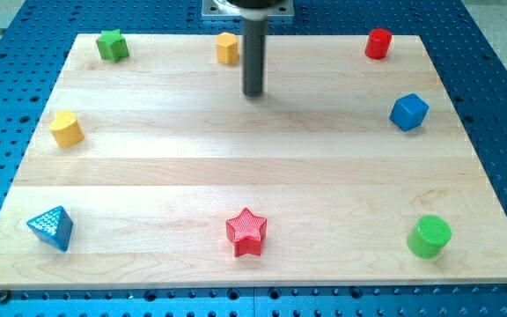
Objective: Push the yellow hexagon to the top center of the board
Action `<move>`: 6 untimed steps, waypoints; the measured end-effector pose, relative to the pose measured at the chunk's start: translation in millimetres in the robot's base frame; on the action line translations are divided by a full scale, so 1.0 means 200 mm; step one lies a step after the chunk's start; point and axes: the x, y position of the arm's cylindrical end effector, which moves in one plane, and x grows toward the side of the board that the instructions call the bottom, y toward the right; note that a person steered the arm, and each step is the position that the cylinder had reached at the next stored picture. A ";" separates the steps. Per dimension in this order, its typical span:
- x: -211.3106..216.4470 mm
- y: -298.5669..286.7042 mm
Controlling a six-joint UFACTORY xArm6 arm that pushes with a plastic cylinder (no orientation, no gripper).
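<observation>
A yellow hexagon-like block (227, 47) stands near the top edge of the wooden board (253, 176), just left of its centre. My tip (253, 93) rests on the board a little to the right of and below that block, with a small gap between them. A second yellow block (66, 129) sits near the left edge. Its shape is hard to make out.
A green star (112, 44) is at the top left and a red cylinder (378, 43) at the top right. A blue cube (408, 112) is at the right. A blue triangle (51, 228), a red star (246, 232) and a green cylinder (429, 237) line the bottom.
</observation>
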 end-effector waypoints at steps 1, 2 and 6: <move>-0.19 -0.12; -0.24 -0.12; -0.52 0.02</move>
